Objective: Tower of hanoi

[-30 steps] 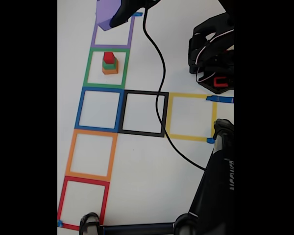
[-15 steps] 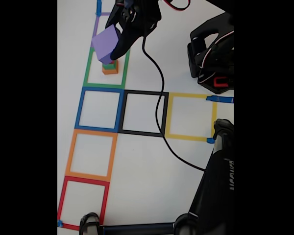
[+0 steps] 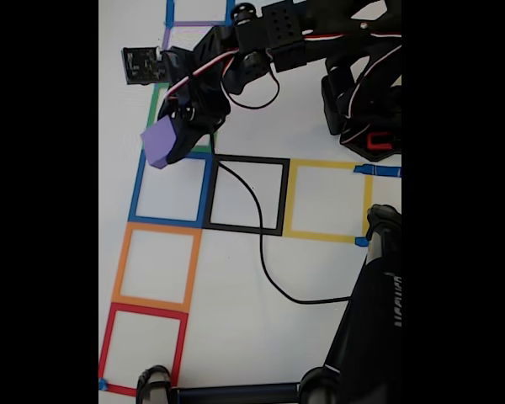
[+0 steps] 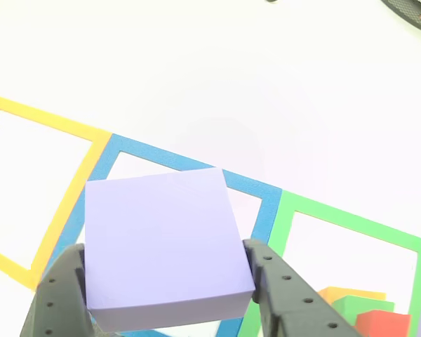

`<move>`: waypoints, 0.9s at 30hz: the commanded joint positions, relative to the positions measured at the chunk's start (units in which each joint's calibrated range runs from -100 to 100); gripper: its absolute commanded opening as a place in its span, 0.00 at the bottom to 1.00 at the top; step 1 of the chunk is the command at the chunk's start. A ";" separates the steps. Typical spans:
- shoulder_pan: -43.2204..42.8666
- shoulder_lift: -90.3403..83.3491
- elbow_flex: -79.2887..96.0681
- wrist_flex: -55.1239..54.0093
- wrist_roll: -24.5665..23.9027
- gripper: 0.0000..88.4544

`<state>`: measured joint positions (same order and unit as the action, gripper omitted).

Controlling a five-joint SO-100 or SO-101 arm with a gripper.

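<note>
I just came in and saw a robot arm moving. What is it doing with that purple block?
The black robot arm's gripper is carrying the large plain purple cube between its jaws, held above the white table, over the top edge of the blue tape square. The small stack of orange, green and red cubes sits in the green tape square next to it.

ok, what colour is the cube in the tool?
Purple cube, clearest in the other view.

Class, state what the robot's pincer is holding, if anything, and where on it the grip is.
The pincer holds the purple cube, clamped by two opposite side faces, one finger on each.
</note>
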<state>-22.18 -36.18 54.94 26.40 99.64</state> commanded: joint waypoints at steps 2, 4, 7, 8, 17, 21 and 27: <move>-0.55 7.31 9.25 -25.67 0.36 0.10; -0.55 10.54 11.16 -31.02 0.36 0.10; -1.12 15.30 13.34 -39.84 0.36 0.10; -1.31 16.60 13.61 -41.62 0.36 0.10; -1.79 28.46 20.79 -59.60 0.36 0.11; -1.98 32.10 21.88 -62.92 0.36 0.11; -2.56 37.91 19.79 -66.97 0.36 0.10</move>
<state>-23.82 0.04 76.72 -37.53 99.64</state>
